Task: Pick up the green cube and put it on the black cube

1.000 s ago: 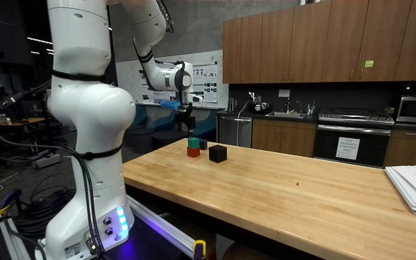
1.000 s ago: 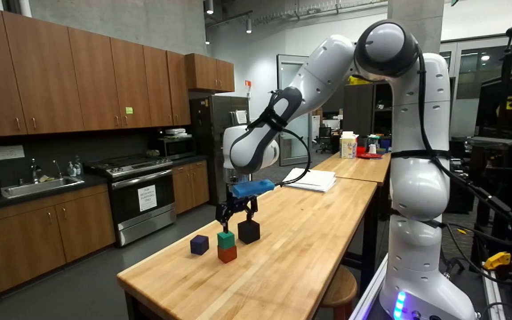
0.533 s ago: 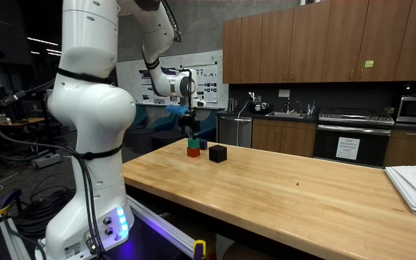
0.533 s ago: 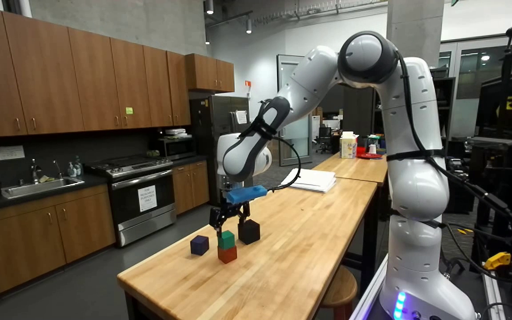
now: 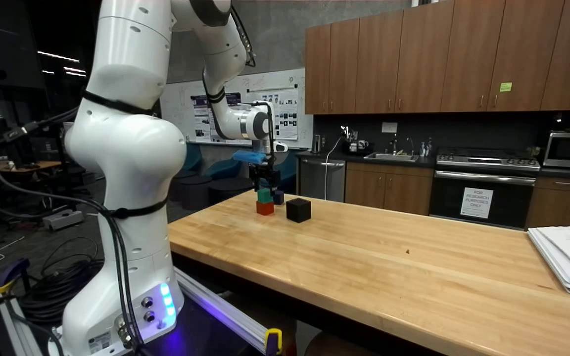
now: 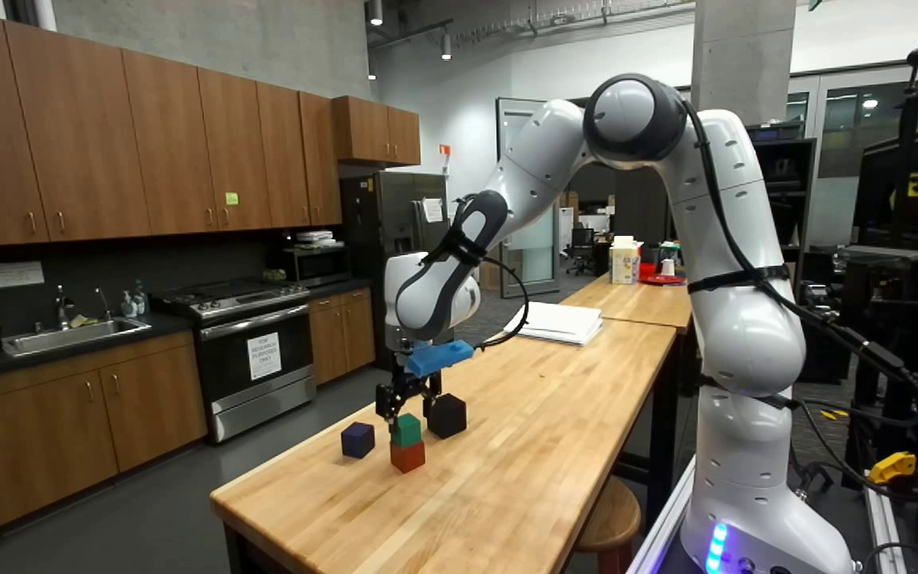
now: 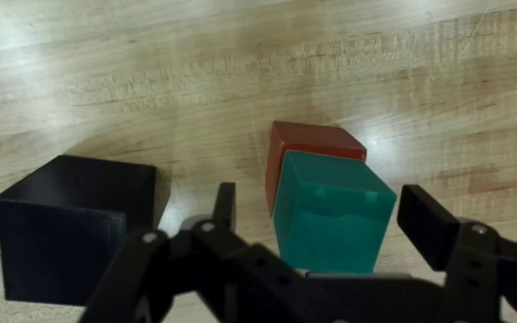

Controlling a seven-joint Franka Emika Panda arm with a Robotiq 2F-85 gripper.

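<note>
The green cube shows in both exterior views (image 5: 265,197) (image 6: 407,430) and large in the wrist view (image 7: 335,229). It sits on top of the red cube (image 6: 407,457). The black cube, larger than the green one, stands on the table beside this stack in both exterior views (image 5: 298,210) (image 6: 448,416) and at the left of the wrist view (image 7: 56,251). My gripper (image 7: 323,215) is open, its fingers on either side of the green cube with a gap on each side. In an exterior view the gripper (image 6: 411,413) is lowered around the cube's top, with one finger near the black cube.
A dark blue cube (image 6: 358,440) stands on the wooden table (image 6: 507,446) near the stack. The red cube also shows in the wrist view (image 7: 317,134). A stack of papers (image 5: 569,257) lies farther along the table. A stool (image 6: 614,514) stands by the table.
The arm has come down and the gripper has lowered from above the green cube to around it, its fingers staying apart. The cubes have not moved.
</note>
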